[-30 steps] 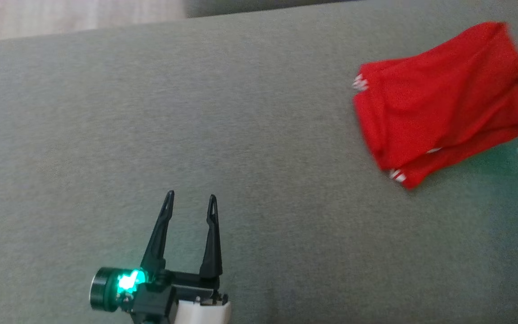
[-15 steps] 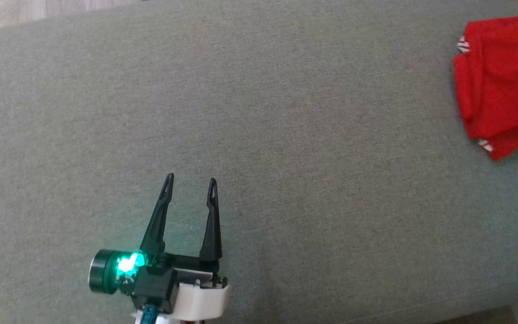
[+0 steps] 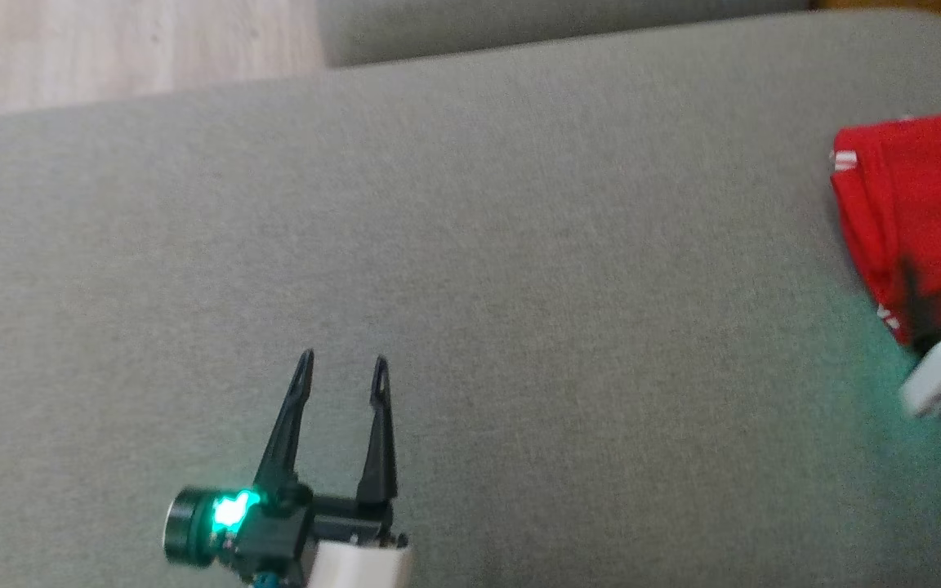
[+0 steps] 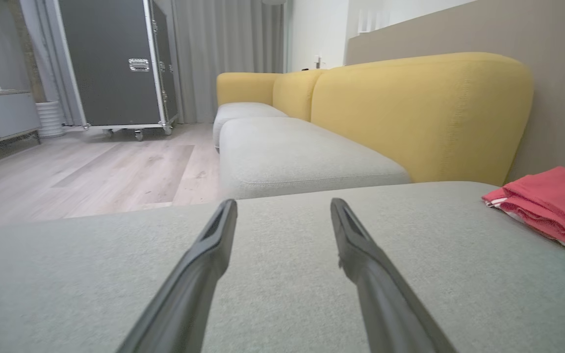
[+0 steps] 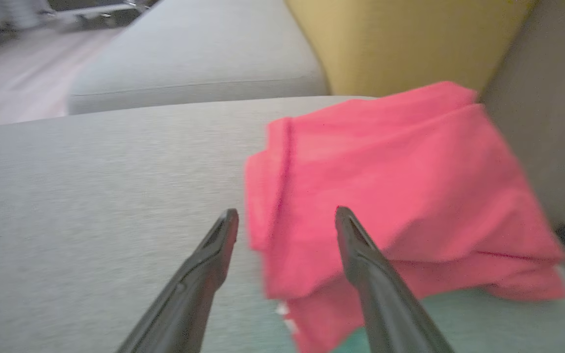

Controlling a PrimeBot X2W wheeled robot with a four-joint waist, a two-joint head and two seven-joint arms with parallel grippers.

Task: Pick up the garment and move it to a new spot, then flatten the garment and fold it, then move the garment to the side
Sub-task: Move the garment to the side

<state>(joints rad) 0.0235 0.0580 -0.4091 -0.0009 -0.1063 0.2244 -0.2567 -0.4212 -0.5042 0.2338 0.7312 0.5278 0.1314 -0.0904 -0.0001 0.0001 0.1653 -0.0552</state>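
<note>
Obs.: pale wooden floor (image 3: 111, 49) runs past the far left corner of the grey fabric sofa seat (image 3: 519, 245).

Left gripper (image 3: 343, 359): near the front edge, left of the seat's middle, green light lit at its base. Jaws spread wide, nothing between them, only bare grey fabric beneath.

Middle of the seat: bare.

Red folded garment with white-striped hems (image 3: 920, 204): lies in layers on the seat close to its far right corner, well apart from the left gripper. A yellow upholstered backrest (image 4: 420, 113) rises behind that end.

Right gripper (image 5: 286, 212): at the garment's front edge. Jaws wide apart and gripping nothing; one finger crosses over the red cloth, the other stands over grey fabric just beside it. Contact with the cloth cannot be judged because of blur.
</note>
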